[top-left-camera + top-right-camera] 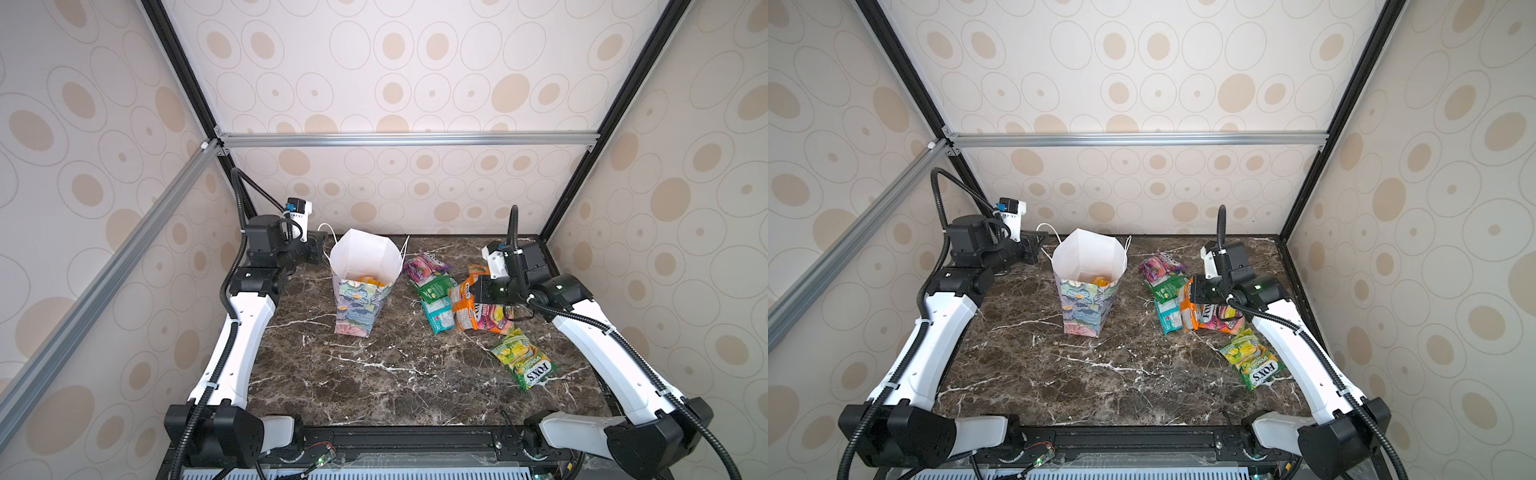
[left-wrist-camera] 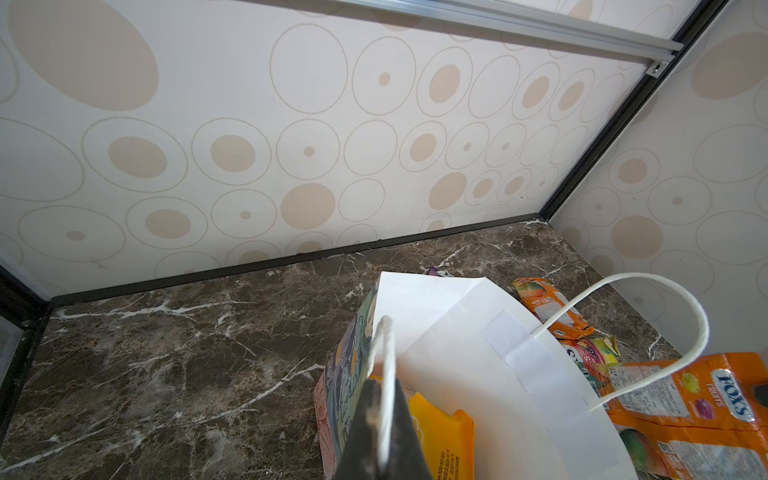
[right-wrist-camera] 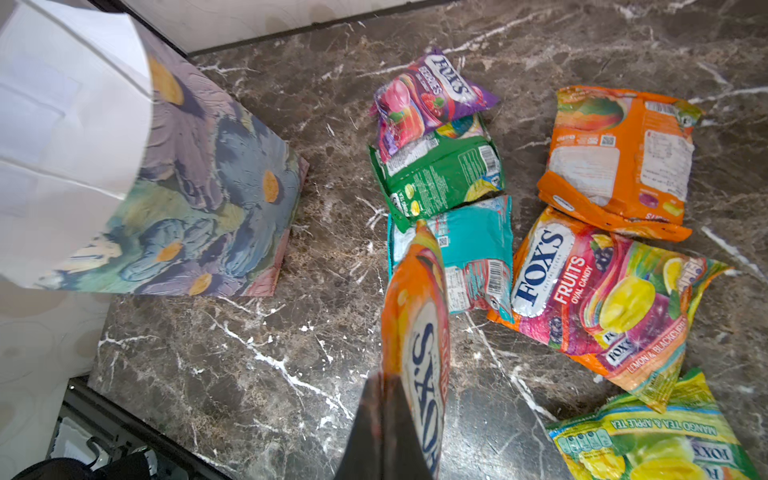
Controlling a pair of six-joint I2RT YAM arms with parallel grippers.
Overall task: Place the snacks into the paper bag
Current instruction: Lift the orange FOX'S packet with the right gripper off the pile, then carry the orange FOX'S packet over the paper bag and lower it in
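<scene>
The paper bag [image 1: 360,305] stands upright near the worktop's [image 1: 374,374] back edge, with one yellow packet [image 2: 442,440] inside. The left end effector [image 2: 380,399] pinches its cord handle [image 2: 387,353]. The right end effector [image 3: 384,390] grips an orange packet [image 3: 415,307] clear of the surface. Six loose packets [image 3: 598,303] remain toward the right edge.

I count one upright floral paper bag [image 1: 360,307] and eight crinkly plastic snack packets [image 3: 602,303]: one yellow packet [image 2: 440,440] inside, seven outside.
</scene>
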